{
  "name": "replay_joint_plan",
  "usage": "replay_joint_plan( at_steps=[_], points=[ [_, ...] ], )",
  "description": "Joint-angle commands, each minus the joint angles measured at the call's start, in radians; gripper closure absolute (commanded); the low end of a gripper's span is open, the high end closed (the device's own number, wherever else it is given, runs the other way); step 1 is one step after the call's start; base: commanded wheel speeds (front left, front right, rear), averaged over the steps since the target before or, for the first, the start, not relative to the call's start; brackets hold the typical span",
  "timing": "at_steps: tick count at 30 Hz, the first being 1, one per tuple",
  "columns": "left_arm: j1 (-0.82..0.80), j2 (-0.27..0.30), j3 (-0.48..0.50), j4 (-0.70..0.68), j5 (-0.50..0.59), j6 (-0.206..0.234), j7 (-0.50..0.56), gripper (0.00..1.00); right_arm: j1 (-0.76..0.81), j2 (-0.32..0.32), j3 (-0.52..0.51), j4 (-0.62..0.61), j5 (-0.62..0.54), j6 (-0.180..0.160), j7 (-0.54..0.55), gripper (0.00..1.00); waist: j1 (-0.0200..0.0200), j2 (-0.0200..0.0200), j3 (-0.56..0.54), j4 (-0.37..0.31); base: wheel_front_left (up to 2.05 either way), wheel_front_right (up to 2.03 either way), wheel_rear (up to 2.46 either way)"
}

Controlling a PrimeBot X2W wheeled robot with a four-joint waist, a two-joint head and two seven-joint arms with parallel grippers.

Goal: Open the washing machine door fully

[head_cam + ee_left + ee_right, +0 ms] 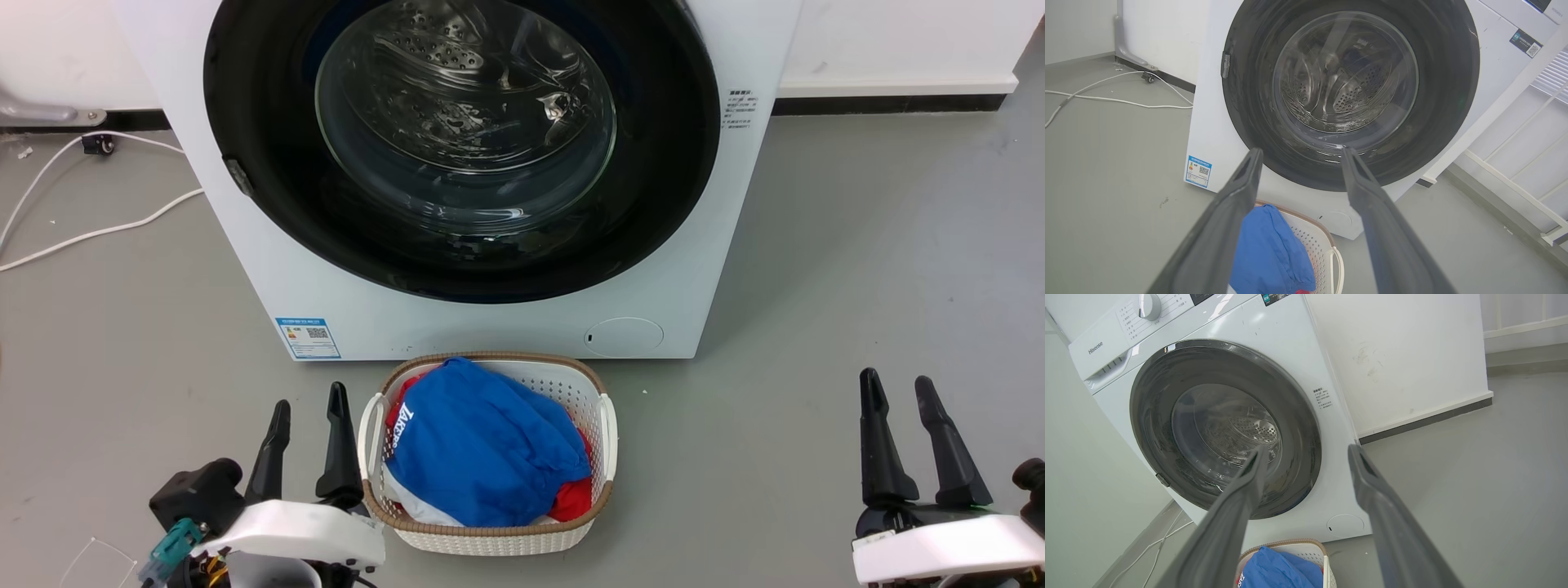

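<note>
Two grippers stand low and well back from the machine, and neither has hold of anything: the left gripper (pixel 309 395) is at the lower left of the head view, its two dark fingers parted and pointing up, just beside the left handle of the laundry basket (pixel 608 425). Over at the lower right, the right gripper (pixel 896 376) stands well apart from the basket, fingers spread too, with bare grey floor (pixel 857 286) showing between them. Up top, the washing machine door (pixel 462 147) fills the upper middle of the head view, a glossy black disc lying flat against the white front of the washing machine (pixel 490 327), so it's shut. Through its bulging glass, the perforated steel drum (pixel 445 53) shows clearly. There's a small grey catch (pixel 237 176) on the door's left rim. Below the door, a blue sticker (pixel 308 337) sits at the front's lower left corner and a round white flap (pixel 624 336) at its lower right. The basket rests on the floor right in front of the machine, with a blue garment (pixel 482 445) heaped on top of some red cloth (pixel 571 498). A white cable (pixel 98 233) trails across the floor left of the machine. Both wrist views look past open fingertips at the door, apart from it, and the right wrist view catches the knob (pixel 1149 306) on the panel above
</note>
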Motion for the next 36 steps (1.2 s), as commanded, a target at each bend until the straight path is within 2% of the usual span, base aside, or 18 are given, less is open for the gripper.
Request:
replay_joint_plan(
  at_steps=[1,22,36],
  points=[
    [0.004,0.002,-0.007,-0.016,0.029,0.005,-0.009,0.00,0.004,0.000,0.003,-0.019,-0.024,0.002,-0.011,0.00,0.0000,-0.0001,0.001,0.001,0.00,0.00,0.00],
    [0.022,0.002,-0.041,-0.024,0.203,0.020,-0.057,0.00,0.036,0.002,0.009,-0.065,-0.183,0.002,-0.059,0.00,0.0000,-0.0001,0.007,0.006,0.00,0.00,0.00],
    [0.033,0.002,-0.055,-0.027,0.285,0.034,-0.083,0.00,0.055,0.002,0.009,-0.081,-0.233,0.002,-0.085,0.00,0.0000,-0.0001,0.009,0.008,0.00,0.00,0.00]
  ],
)
